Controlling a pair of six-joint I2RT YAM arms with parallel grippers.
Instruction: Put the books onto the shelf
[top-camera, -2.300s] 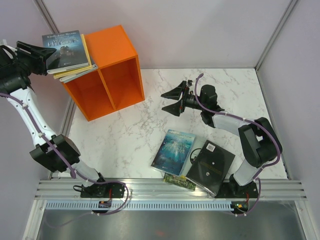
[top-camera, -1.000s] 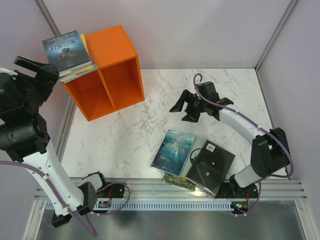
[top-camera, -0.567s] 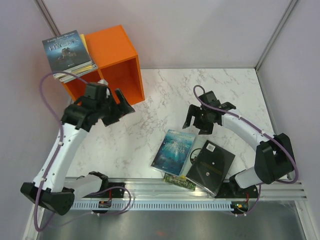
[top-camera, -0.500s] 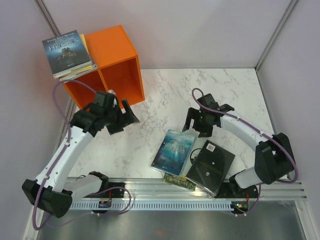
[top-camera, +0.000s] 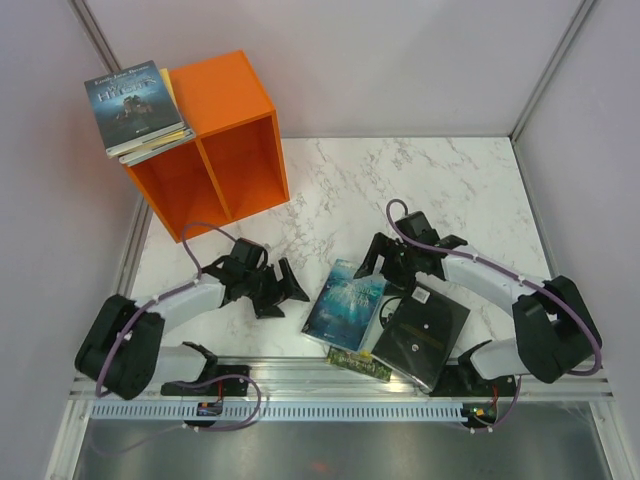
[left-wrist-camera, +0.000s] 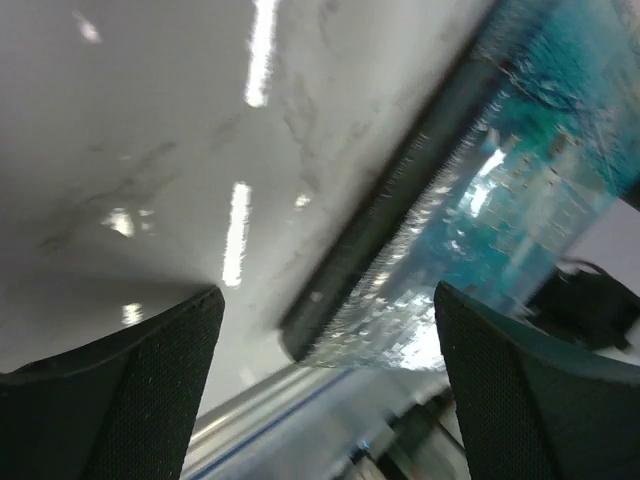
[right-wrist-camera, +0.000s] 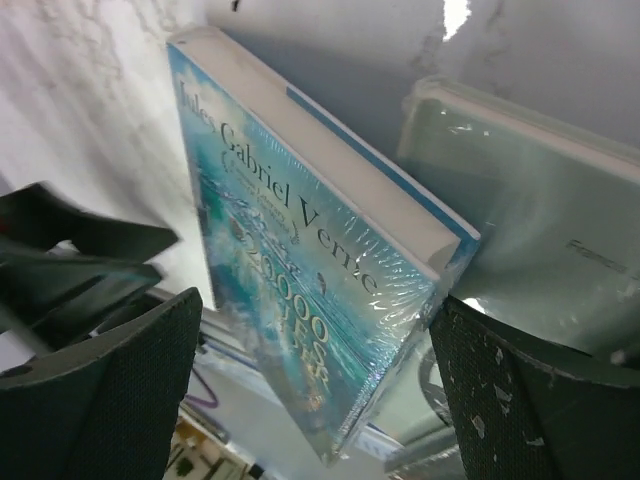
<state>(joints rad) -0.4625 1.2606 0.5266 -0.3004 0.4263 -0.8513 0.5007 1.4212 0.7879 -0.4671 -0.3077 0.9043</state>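
The orange shelf (top-camera: 215, 150) stands at the back left with a stack of books (top-camera: 135, 105) lying on its top. A teal book (top-camera: 347, 300) lies flat on the marble, beside a black book (top-camera: 422, 335) with a barcode sticker. A green-gold book (top-camera: 360, 363) pokes out under them. My left gripper (top-camera: 285, 297) is open, low over the table just left of the teal book (left-wrist-camera: 520, 170). My right gripper (top-camera: 385, 262) is open at the teal book's (right-wrist-camera: 300, 270) far end, a finger on each side, nothing gripped.
A pale grey-green book (right-wrist-camera: 540, 230) shows as a shiny wrapped cover right of the teal one in the right wrist view. The metal rail (top-camera: 340, 380) runs along the table's near edge. Grey walls (top-camera: 590, 150) close in the table's sides and back.
My left arm has swung down from beside the shelf to the table, next to the teal book. My right gripper has moved nearer and lower over that book's far end.
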